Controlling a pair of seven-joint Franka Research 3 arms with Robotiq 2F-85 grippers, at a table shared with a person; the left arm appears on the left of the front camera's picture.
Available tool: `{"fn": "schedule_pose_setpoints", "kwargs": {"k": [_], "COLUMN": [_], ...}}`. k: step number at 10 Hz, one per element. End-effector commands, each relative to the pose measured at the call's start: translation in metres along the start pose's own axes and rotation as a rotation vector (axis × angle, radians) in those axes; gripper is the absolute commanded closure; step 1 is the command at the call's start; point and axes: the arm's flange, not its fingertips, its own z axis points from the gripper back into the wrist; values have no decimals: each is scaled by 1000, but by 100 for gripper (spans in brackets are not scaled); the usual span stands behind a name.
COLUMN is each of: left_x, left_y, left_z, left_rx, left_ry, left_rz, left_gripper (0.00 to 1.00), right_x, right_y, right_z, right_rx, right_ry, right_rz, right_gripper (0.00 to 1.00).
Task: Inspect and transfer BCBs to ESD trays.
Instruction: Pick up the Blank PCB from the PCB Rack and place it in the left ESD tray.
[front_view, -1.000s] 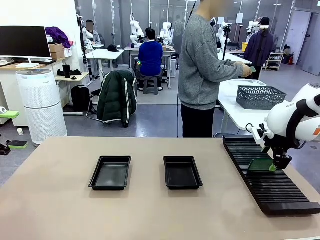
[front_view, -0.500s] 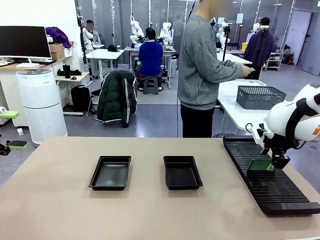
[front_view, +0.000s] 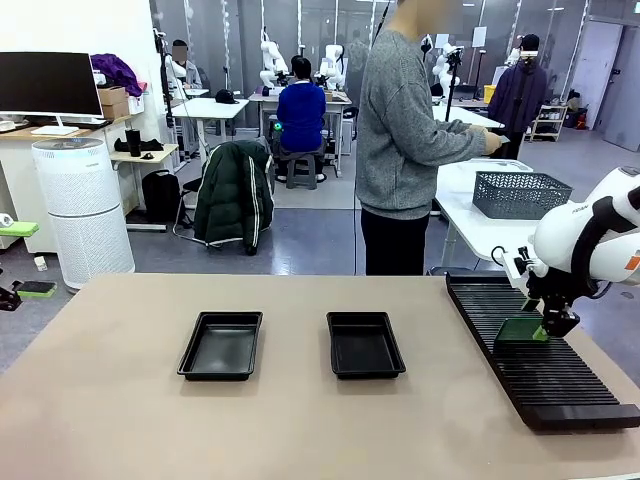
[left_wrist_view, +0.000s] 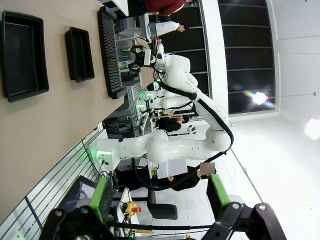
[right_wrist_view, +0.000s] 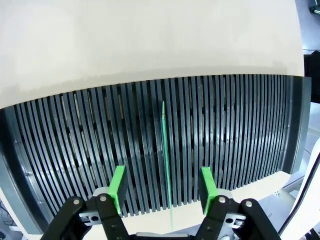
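Right hand (right_wrist_view: 162, 180) straddles the edge-on BCB (right_wrist_view: 163, 140) in the rack (right_wrist_view: 75, 135), pads (right_wrist_view: 118, 182) clear each side; left hand (left_wrist_view: 160, 197) wide; ESD trays (front_view: 368, 374) at nine o'clock.

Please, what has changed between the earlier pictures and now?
The right gripper partly closed over the BCB standing on edge in the rack. Its jaws straddle the board and do not touch it yet. The green piece at the person's hand is no longer visible. The ESD trays, rack and BCB stayed put.
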Motion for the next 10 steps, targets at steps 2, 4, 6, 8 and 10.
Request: {"fn": "schedule_pose_setpoints", "kwargs": {"k": [2,4,6,8,10], "left_x": [-2,-2,-2,-2,-2], "left_y": [0,0,0,0,0], "left_z": [1,1,1,1,1], "left_rx": [1,1,1,1,1], "left_ry": [-1,-1,-1,-1,-1], "left_rz": [0,0,0,0,0], "left_gripper": [0,0,0,0,0], "right_x": [-2,-1,-2,-2,-2], "right_y": [-3,-3,-3,-4,-5], "right_z": [-4,-3,-4,-1,0], "right_rx": [7,11,27,27,29], "right_ry": [11,17,19,21,24], "right_rz": [-1,3,6,4,7], "right_gripper": [35,41,46,51,57]}}
